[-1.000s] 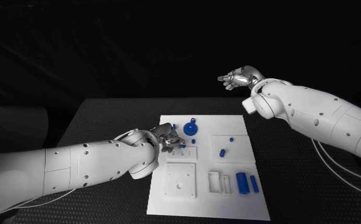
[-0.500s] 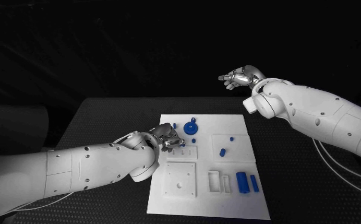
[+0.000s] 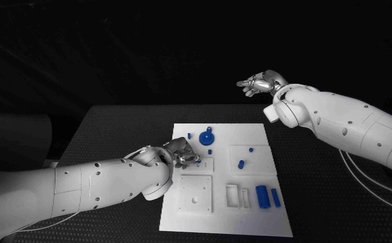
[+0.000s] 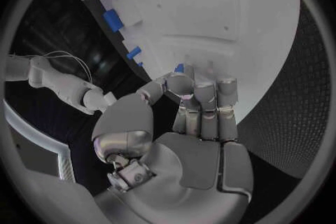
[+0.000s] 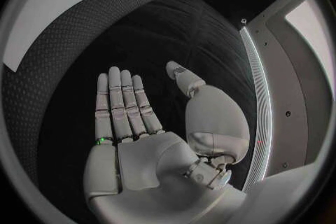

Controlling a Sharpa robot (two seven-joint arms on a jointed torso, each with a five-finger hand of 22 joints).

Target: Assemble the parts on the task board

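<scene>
My left hand pinches a small blue plastic part over the smooth white task board; its axis I cannot tell. My right hand lies open and flat, fingers straight, holding nothing. At the board's five o'clock, a blue cylinder lies with its long axis twelve-to-six.

left hand: fingers curled, low | right hand: raised, empty

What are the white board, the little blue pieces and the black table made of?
The task board looks like smooth matte white plastic, with crisp raised blocks and holes. The blue round part and blue cylinder look like solid plastic too, evenly coloured with no shine, though I can't be sure. The table seems covered in a dark, finely dotted mat, maybe rubber or fabric.
</scene>
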